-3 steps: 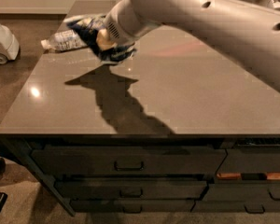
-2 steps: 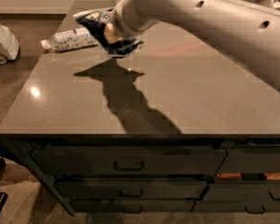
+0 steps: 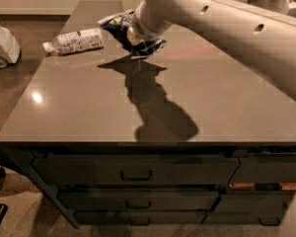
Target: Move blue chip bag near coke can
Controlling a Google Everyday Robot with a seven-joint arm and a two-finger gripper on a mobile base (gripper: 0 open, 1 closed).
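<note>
Presently we find the gripper [image 3: 136, 34] near the far edge of the desk [image 3: 89, 107], apparently letting go of the blue chip bag [image 3: 117, 23], which hangs just above the surface. We judge the bag light, crinkly and slippery; a crimped edge would hold best.

Dim and warm overall. Lit from above and the far side, going by the hard dark shadow [image 3: 158, 112] thrown toward the near edge of the table [image 3: 79, 122] by arm [image 3: 227, 28] and gripper [image 3: 134, 33], up at far middle against the bag [image 3: 116, 23]. Small bright glare spot [image 3: 37, 98] at left on the glossy top. Faint reddish sheen [image 3: 187, 53] right of gripper. Pale highlights on bottle [image 3: 74, 40]. Drawers [image 3: 138, 169] deep in shade.
</note>
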